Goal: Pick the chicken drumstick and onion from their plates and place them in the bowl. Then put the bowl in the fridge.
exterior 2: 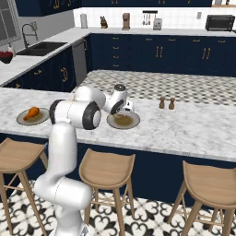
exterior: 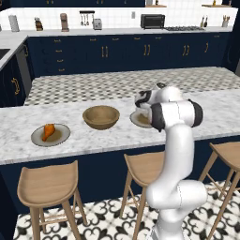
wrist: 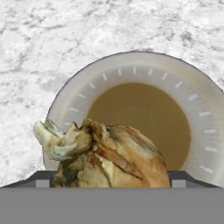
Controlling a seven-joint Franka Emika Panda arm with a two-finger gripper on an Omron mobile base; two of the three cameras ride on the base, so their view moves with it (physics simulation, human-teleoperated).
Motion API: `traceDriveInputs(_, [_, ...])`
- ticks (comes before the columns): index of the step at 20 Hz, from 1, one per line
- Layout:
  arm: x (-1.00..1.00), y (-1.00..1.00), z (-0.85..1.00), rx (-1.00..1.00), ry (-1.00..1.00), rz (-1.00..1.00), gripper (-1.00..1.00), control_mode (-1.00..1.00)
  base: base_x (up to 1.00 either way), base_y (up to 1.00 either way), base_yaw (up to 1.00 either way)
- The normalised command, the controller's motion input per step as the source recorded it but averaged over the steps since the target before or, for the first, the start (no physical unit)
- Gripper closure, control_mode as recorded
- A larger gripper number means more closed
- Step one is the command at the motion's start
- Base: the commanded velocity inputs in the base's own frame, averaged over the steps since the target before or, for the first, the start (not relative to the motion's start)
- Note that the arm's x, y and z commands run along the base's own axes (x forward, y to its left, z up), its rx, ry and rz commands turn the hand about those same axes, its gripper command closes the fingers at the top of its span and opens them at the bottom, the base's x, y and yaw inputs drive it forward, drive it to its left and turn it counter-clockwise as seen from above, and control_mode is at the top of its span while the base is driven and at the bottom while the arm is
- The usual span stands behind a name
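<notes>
The onion (wrist: 109,155) sits between the hand's (wrist: 112,179) wide-spread fingers, above its plate (wrist: 78,94).

I see the onion (wrist: 111,155) above its plate (wrist: 131,70); the drumstick (exterior: 48,131) lies on another plate (exterior: 62,138) beside the empty bowl (exterior: 101,116).
</notes>
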Motion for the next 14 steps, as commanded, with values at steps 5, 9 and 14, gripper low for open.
traceDriveInputs(5, [-0.98,0.00,1.00,0.06,-0.07,0.00,1.00,-1.00,0.00,0.00,0.00])
traceDriveInputs(9, [-0.89,0.18,1.00,0.11,0.00,0.05,1.00,-1.00,0.00,0.00,0.00])
traceDriveInputs(14, [-0.53,0.49,0.86,0.12,0.09,0.12,1.00,-1.00,0.00,0.00,0.00])
